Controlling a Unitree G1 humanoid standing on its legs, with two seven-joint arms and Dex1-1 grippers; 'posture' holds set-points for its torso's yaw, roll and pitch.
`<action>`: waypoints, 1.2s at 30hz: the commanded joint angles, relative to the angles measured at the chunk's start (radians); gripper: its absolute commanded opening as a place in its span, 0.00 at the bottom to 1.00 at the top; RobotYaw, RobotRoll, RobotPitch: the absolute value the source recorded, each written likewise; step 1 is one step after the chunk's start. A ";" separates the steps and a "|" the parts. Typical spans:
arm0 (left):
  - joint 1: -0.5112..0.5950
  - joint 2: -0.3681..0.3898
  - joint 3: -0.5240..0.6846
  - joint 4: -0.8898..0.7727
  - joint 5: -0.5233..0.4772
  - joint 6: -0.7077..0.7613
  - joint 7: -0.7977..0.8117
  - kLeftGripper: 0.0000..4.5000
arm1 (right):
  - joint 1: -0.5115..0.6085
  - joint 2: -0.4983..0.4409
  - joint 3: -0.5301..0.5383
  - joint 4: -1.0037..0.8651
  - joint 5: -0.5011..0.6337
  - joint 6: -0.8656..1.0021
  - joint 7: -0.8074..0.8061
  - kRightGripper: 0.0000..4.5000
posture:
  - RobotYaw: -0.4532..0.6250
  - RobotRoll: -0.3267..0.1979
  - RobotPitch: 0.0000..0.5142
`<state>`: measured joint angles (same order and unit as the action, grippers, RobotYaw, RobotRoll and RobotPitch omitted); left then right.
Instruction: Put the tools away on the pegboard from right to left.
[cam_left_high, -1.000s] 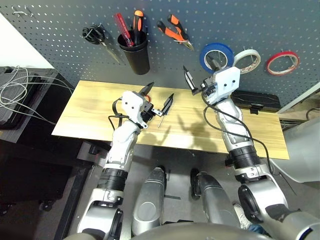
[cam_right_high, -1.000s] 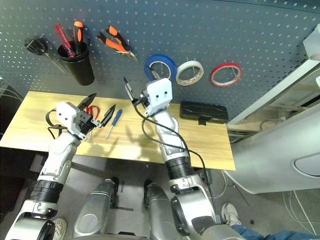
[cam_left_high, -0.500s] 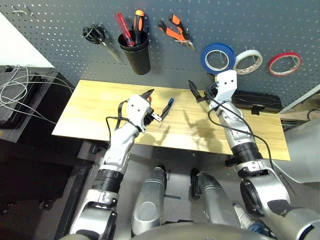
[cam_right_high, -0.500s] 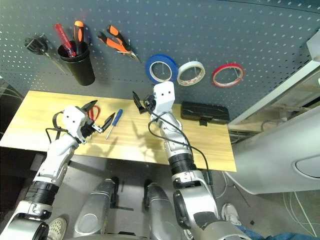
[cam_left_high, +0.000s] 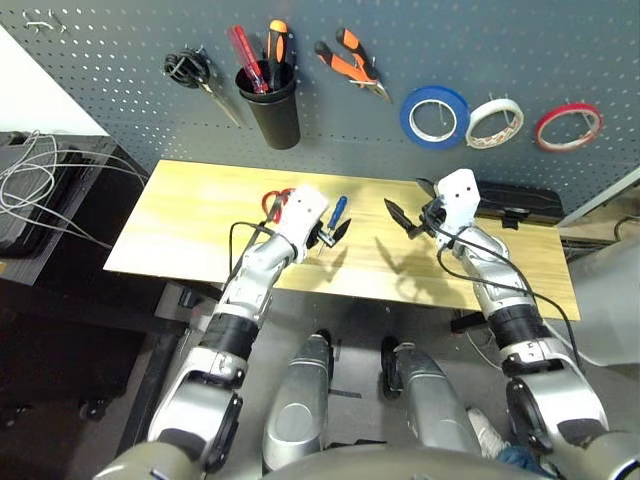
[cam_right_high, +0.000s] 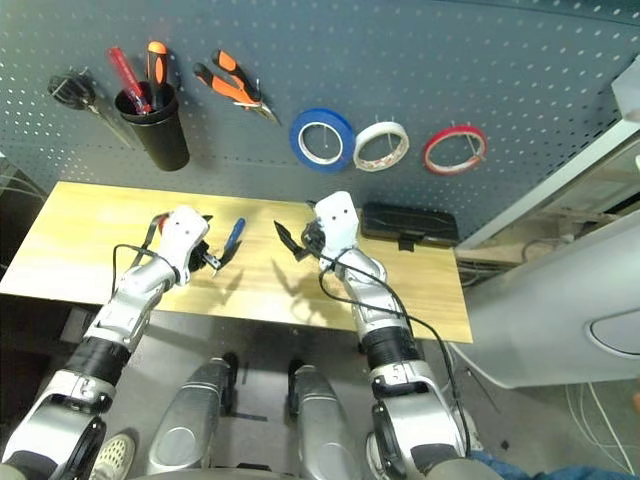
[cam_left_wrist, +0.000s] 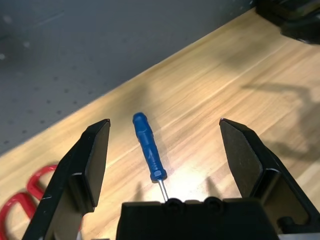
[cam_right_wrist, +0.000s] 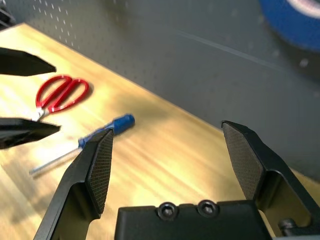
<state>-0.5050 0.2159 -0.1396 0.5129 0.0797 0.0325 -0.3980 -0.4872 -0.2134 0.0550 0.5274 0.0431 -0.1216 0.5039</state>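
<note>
On the tabletop (cam_left_high: 200, 215), left tool (cam_left_wrist: 165, 150) has dropped low, jaws wide, above the screwdriver (cam_left_wrist: 148, 153); scissors (cam_right_wrist: 61, 93) lie beside it. Right tool (cam_left_high: 412, 218) has lowered from the pegboard (cam_left_high: 500, 40), wide, empty. Tape (cam_left_high: 434, 114) and pliers (cam_left_high: 350, 62) hang; screwdriver likely next.

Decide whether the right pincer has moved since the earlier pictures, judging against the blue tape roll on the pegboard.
Yes. The right pincer has dropped away from the blue tape roll on the pegboard and now sits low over the table, open.

Three tape rolls (cam_left_high: 494, 122) hung there, one scissors (cam_left_high: 275, 203), two screwdrivers (cam_left_high: 335, 211), one pliers (cam_left_high: 352, 62), one black cup (cam_left_high: 274, 110).
</note>
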 joint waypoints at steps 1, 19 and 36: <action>-0.006 -0.017 -0.001 0.059 0.003 0.039 0.012 1.00 | 0.021 0.005 0.015 0.013 -0.020 0.044 -0.020 0.99 | 0.55 0.62 0.66; -0.116 -0.071 0.002 0.292 0.016 0.008 0.068 1.00 | 0.056 0.026 0.064 -0.035 -0.037 0.137 -0.010 0.99 | 0.49 0.62 0.81; -0.259 -0.072 0.070 0.576 -0.008 -0.074 0.140 0.91 | 0.167 0.006 0.089 -0.256 -0.027 0.266 0.001 1.00 | 0.41 0.62 0.87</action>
<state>-0.7844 0.1526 -0.0795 1.0486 0.0747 -0.0509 -0.2674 -0.3525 -0.2034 0.1306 0.2922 0.0162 0.1233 0.4991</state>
